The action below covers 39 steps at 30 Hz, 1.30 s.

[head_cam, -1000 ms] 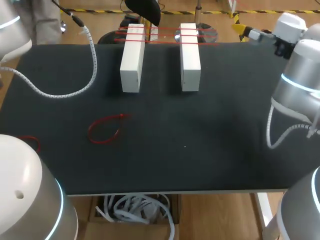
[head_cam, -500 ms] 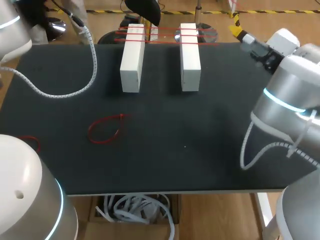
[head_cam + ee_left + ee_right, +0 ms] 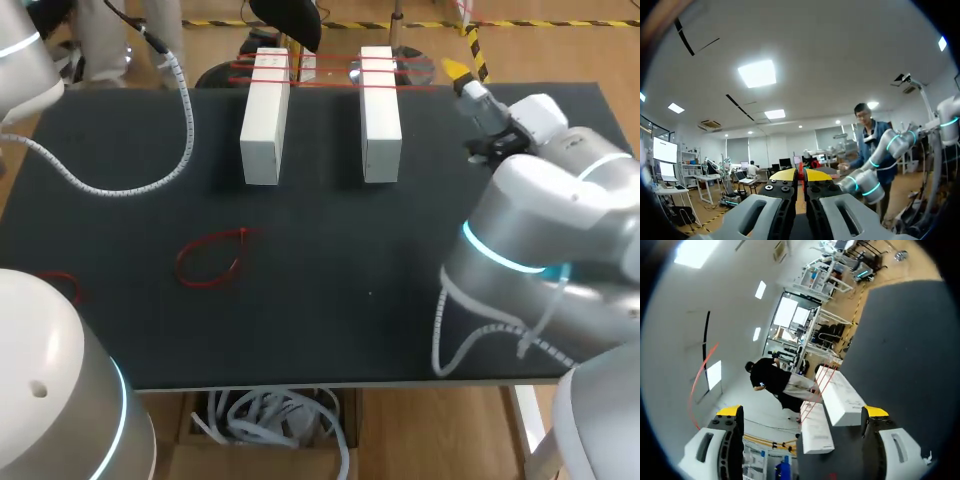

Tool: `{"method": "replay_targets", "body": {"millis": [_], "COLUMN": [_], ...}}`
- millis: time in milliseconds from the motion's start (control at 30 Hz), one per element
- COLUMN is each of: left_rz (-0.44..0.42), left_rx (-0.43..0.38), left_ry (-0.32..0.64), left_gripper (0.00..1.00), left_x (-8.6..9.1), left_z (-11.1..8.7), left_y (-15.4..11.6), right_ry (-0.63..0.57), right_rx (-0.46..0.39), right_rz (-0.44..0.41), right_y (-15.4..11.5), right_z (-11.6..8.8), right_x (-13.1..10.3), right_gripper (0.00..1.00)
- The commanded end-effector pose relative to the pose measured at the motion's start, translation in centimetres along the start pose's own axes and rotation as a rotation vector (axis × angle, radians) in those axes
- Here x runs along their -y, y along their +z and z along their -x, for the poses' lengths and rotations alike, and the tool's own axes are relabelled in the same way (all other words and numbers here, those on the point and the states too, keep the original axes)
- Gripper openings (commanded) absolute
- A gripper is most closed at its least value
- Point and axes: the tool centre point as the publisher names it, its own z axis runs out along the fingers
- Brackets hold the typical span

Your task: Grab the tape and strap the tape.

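Ahead of my right pincer (image 3: 802, 411), just swung in over the bench (image 3: 910, 340) with fingers wide apart, stand the white blocks (image 3: 840, 396), red tape loop (image 3: 208, 262) ungrabbed.

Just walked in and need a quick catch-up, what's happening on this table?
Two white blocks sit at the table's far side with red bands across them; a loose red loop lies nearer. The right gripper is open over the table's far right, holding nothing. The left gripper, pointing upward, is shut on a thin red strip.
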Motion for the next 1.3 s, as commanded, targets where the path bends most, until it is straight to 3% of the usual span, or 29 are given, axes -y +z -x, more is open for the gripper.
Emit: {"method": "replay_targets", "body": {"millis": [33, 233, 500, 733, 867, 1300], "left_rz": [0.001, 0.001, 0.001, 0.001, 0.001, 0.001], "left_rx": [-0.003, -0.003, -0.003, -0.003, -0.003, -0.003], "left_ry": [0.000, 0.000, 0.000, 0.000, 0.000, 0.000], "left_gripper": [0.00, 0.00, 0.00, 0.00, 0.00, 0.00], "left_x": [0.0, 0.0, 0.0, 0.0, 0.0, 0.0], "left_z": [0.0, 0.0, 0.0, 0.0, 0.0, 0.0], "left_y": [-0.1, -0.1, -0.1, -0.1, -0.1, -0.1], "right_ry": [0.260, 0.313, 0.398, 0.511, 0.514, 0.623], "right_rx": [-0.020, -0.083, -0.100, -0.081, -0.069, -0.017], "right_rz": [0.738, 0.786, 0.829, 0.778, 0.746, 0.559], "right_y": [-0.1, -0.8, -1.5, -2.1, -2.6, -4.1], "right_z": [-0.7, -2.4, -3.9, -5.1, -6.0, -9.3], "right_x": [1.8, 3.8, 5.1, 5.4, 5.2, 5.1], "right_gripper": [1.00, 1.00, 1.00, 1.00, 1.00, 1.00]}}
